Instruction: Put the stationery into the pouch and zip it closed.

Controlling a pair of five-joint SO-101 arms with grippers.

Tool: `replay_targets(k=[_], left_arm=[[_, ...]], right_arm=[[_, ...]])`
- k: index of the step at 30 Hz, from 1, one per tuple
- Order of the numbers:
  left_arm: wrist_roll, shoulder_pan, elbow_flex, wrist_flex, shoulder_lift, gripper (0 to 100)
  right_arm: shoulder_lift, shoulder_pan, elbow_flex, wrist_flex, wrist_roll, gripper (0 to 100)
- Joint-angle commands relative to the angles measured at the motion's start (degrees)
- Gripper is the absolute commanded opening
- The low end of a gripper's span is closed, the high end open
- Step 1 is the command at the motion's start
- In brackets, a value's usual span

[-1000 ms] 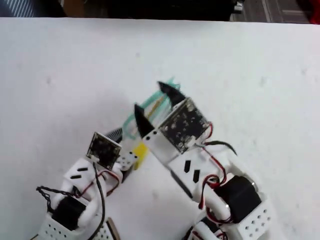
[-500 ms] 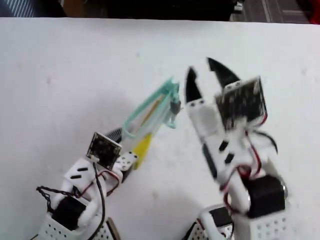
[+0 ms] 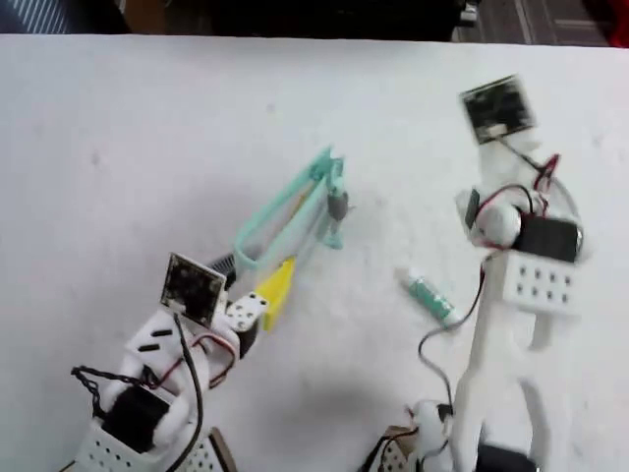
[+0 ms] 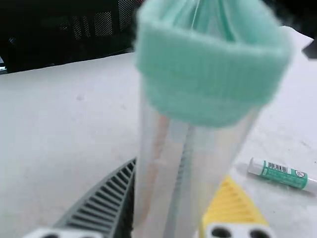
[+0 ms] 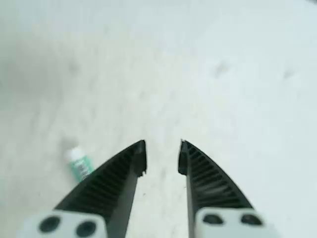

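So, our left gripper (image 3: pixel 254 267) is clamped on the pouch's (image 3: pixel 290 211) near end, probably to steady it for loading. A green tube (image 3: pixel 429 297) lies loose, right of the pouch. Farther right of it, our right gripper (image 5: pixel 162 156) hangs slightly parted and empty.

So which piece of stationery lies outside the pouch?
The green-labelled tube, lying loose on the table; the rest sits inside the clear pouch.

No words or numbers can be read anywhere; the green-and-white tube (image 4: pixel 280 173) lying on the tabletop (image 4: pixel 59 124) carries a barcode and print too small to read.
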Motion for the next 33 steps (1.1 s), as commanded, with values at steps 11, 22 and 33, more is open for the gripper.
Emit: replay_targets(k=[11, 22, 33], left_arm=[[1.14, -4.7, -2.64, 1.58, 0.22, 17], [1.23, -8.66, -2.55, 0.09, 0.22, 17], [1.23, -8.57, -2.55, 0.09, 0.22, 17]], right_arm=[[15.52, -4.88, 2.02, 5.05, 6.59, 10.0], [15.52, -15.78, 18.46, -3.65, 6.59, 9.9], [7.96, -9.71, 17.85, -4.09, 6.33, 10.3]])
